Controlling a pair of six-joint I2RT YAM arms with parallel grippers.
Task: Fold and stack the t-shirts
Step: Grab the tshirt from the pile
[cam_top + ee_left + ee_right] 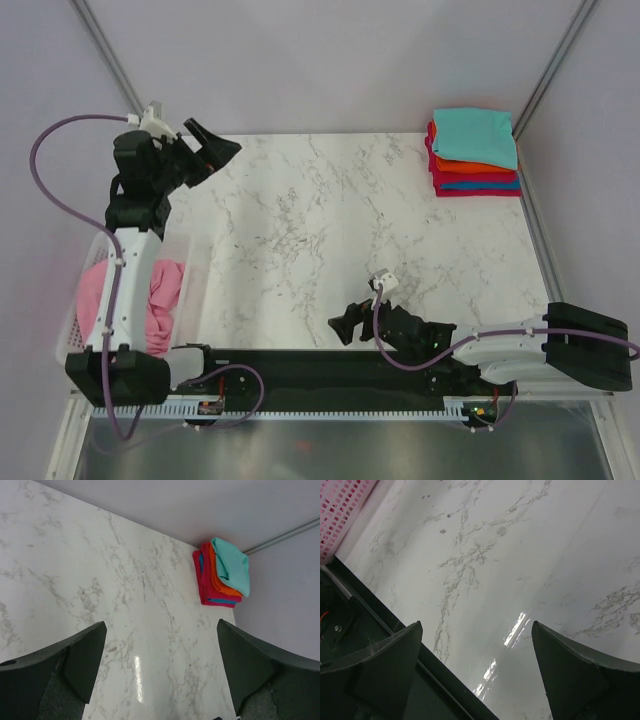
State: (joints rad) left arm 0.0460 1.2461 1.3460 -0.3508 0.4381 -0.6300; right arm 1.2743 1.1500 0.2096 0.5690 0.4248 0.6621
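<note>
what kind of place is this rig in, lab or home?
Likely a lab test cell: left arm and right arm bolted at a marble-pattern table edge, plain grey walls with metal struts enclosing it, folded t-shirts stacked in the far corner.

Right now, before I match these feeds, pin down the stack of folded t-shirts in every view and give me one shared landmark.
Top external: the stack of folded t-shirts sits at the table's far right corner, teal on top.
Left wrist: upper right of the picture, in that same corner.
Right wrist: not in it.
Shared landmark: the marble tabletop, seen in all three views.
</note>
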